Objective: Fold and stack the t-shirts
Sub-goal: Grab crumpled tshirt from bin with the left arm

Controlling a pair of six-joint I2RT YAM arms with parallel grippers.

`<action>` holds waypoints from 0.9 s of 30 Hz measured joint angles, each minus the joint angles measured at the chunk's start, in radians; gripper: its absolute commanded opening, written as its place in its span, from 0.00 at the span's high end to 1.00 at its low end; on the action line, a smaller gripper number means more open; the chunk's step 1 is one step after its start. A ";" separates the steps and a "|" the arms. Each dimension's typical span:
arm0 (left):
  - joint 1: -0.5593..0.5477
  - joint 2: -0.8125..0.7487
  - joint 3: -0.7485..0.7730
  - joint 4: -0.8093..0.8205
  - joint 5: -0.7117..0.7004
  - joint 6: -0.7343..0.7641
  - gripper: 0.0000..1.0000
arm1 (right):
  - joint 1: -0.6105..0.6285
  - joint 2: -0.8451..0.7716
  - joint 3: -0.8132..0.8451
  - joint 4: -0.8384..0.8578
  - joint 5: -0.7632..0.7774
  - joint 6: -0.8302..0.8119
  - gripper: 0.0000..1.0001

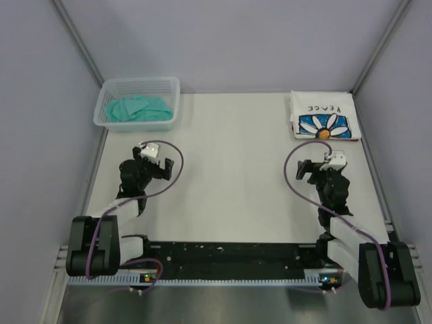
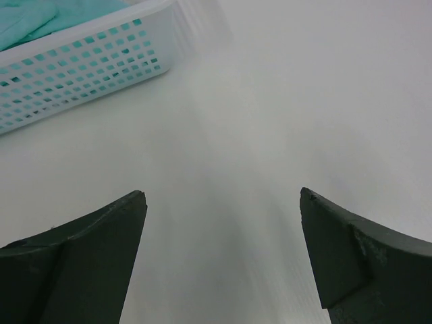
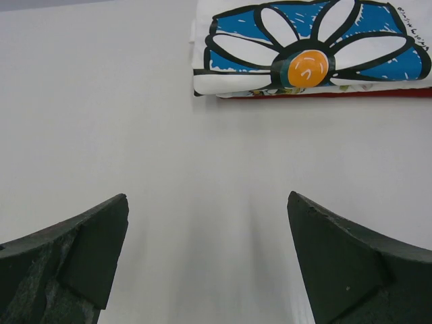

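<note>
A teal-green t-shirt [image 1: 137, 108] lies crumpled in the white mesh basket [image 1: 105, 119] at the far left; it also shows in the left wrist view [image 2: 40, 17]. A white t-shirt with a blue daisy panel [image 1: 322, 119] lies folded at the far right, and shows in the right wrist view [image 3: 310, 47] on top of another folded cloth with a red edge. My left gripper [image 1: 150, 160] is open and empty over bare table, short of the basket. My right gripper [image 1: 317, 167] is open and empty, just in front of the folded shirt.
The basket's wall [image 2: 81, 67] stands ahead and left of the left gripper. The white table [image 1: 229, 169] is enclosed by grey walls at the back and sides. Purple cables loop beside each wrist.
</note>
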 measured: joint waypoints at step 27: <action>0.002 0.205 1.223 -1.284 -0.024 0.610 0.01 | 0.000 -0.049 0.056 -0.097 -0.042 0.008 0.01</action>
